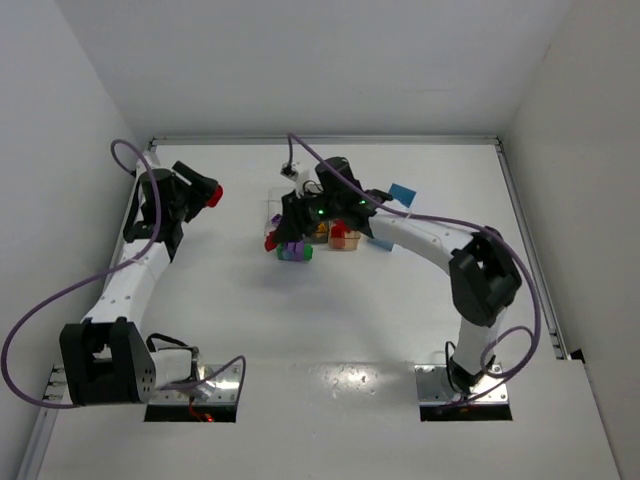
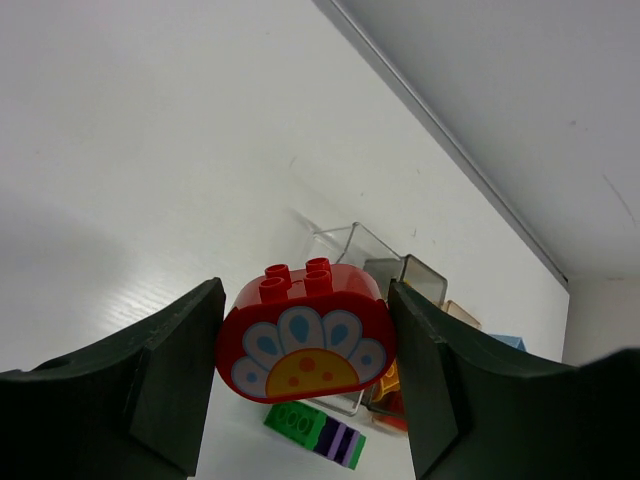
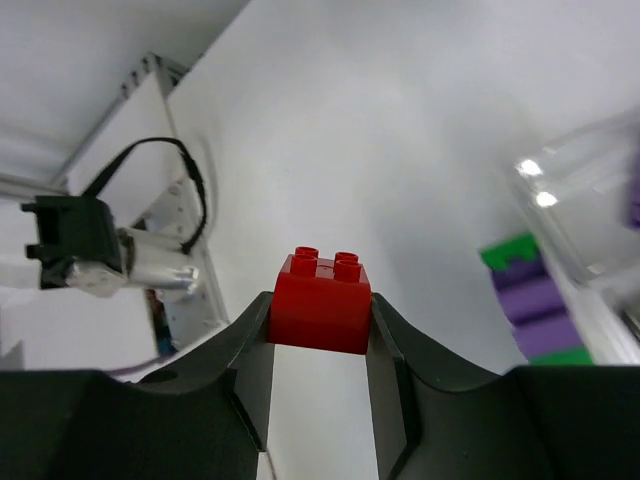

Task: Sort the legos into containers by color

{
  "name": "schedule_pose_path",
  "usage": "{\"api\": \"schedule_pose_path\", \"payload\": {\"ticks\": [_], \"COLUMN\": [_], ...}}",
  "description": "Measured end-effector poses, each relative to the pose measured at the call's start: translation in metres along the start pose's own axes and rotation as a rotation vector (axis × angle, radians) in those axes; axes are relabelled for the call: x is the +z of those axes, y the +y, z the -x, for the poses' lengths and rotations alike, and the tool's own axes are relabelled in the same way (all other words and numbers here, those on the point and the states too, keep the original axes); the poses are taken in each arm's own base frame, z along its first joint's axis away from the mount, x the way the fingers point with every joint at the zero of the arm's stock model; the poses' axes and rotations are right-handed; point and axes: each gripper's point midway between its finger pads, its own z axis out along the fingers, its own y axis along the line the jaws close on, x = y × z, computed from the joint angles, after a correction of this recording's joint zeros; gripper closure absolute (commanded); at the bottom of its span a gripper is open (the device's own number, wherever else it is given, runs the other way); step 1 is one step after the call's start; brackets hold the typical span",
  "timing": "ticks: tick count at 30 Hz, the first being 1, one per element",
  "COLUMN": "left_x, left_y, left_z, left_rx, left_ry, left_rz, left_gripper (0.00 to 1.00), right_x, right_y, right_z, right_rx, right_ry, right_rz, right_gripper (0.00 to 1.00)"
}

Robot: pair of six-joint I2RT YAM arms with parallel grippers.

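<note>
Clamped in the right hand (image 3: 320, 300) is a square red brick (image 3: 320, 318), held just beside the bins (image 2: 425, 280). The left hand (image 2: 307, 315) is clamped on a rounded red flower brick (image 2: 305, 350), well apart from the bins. Neither brick is binned. A green-purple stack (image 1: 295, 252) lies on the counter (image 1: 380, 330) by the clear bin (image 2: 345, 245). Red and orange pieces appear to be binned. Judged part done: both reds and the stack remain.

The left pincer (image 1: 207, 193) grips a red plastic brick (image 1: 214, 195), at ten o'clock from the purple and green brick stack (image 1: 294, 251).
</note>
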Motion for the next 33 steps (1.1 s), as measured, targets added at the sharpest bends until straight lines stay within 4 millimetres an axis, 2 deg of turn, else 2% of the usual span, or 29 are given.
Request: {"api": "schedule_pose_path", "payload": {"ticks": [3,6,9,12,15,17,18,19,21,22,24,25,26,30,33], "left_x": [0.006,0.01,0.016,0.022,0.031,0.037,0.039,0.042,0.046,0.049,0.053,0.055,0.057,0.065,0.069], "left_y": [-0.018,-0.042,-0.074,-0.106,-0.136,-0.151,-0.157,-0.161,-0.164,-0.164,-0.164,-0.165,-0.165,-0.169,-0.171], "left_z": [-0.003,-0.021,-0.041,-0.054,-0.063,-0.071,-0.076,-0.083,-0.096,-0.103,-0.118,-0.127,-0.134,-0.169,-0.194], "left_rx": [0.046,0.116,0.197,0.266,0.325,0.353,0.367,0.381,0.403,0.411,0.428,0.435,0.44,0.459,0.48], "left_ry": [0.023,0.082,0.147,0.189,0.217,0.235,0.249,0.268,0.301,0.32,0.361,0.385,0.404,0.488,0.544], "left_rz": [-0.061,-0.132,-0.219,-0.294,-0.366,-0.402,-0.419,-0.434,-0.454,-0.46,-0.471,-0.476,-0.481,-0.501,-0.518], "left_gripper": [1.0,1.0,1.0,1.0,0.97,0.9,0.9,0.89,0.89,0.89,0.89,0.89,0.89,0.89,0.88], "right_x": [-0.037,-0.079,-0.118,-0.139,-0.135,-0.128,-0.124,-0.12,-0.112,-0.109,-0.106,-0.105,-0.106,-0.108,-0.119], "right_y": [-0.02,-0.065,-0.115,-0.146,-0.159,-0.166,-0.169,-0.172,-0.179,-0.181,-0.186,-0.188,-0.189,-0.191,-0.186], "right_z": [0.001,0.005,-0.002,-0.014,-0.028,-0.039,-0.045,-0.052,-0.065,-0.07,-0.079,-0.081,-0.081,-0.073,-0.063], "right_rx": [-0.032,-0.045,-0.036,-0.02,-0.025,-0.022,-0.019,-0.015,-0.007,-0.006,-0.003,-0.003,-0.005,-0.028,-0.044], "right_ry": [-0.027,-0.069,-0.074,-0.048,-0.001,0.032,0.051,0.072,0.109,0.123,0.149,0.155,0.157,0.15,0.131], "right_rz": [-0.107,-0.271,-0.44,-0.528,-0.537,-0.533,-0.529,-0.525,-0.521,-0.519,-0.52,-0.525,-0.532,-0.559,-0.589], "right_gripper": [1.0,1.0,1.0,1.0,1.0,0.96,0.87,0.68,0.56,0.43,0.36,0.32,0.22,0.13,0.06]}}
